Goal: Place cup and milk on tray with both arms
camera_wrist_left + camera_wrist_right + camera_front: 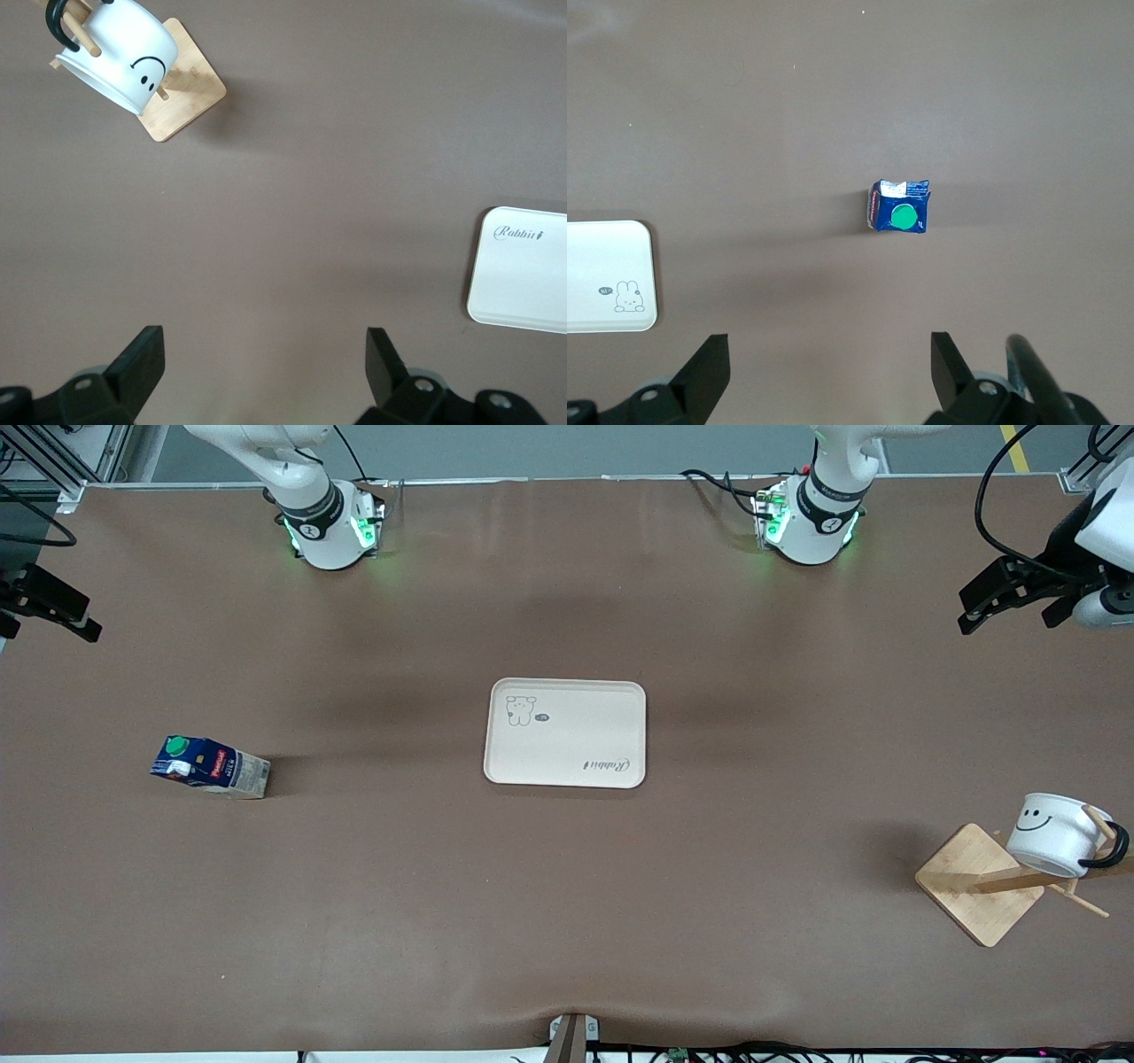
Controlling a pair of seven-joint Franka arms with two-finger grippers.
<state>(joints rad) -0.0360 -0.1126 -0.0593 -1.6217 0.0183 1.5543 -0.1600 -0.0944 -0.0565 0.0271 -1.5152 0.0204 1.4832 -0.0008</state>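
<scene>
Cream-white flat rectangular tray [565, 733] at table centre, empty, grey script "Rabbit" plus rabbit cartoon. Dark blue gable-top milk carton [210, 766], green cap, stands toward the right arm's end. White smiley mug [1056, 834] hangs on wooden rack [981, 884] toward the left arm's end. Left gripper [264, 372] and right gripper [829, 370] both spread wide, holding nothing, over bare table.

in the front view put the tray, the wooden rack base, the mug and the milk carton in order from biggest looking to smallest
1. tray
2. wooden rack base
3. mug and milk carton: they look about alike, so no ranking between them.
</scene>
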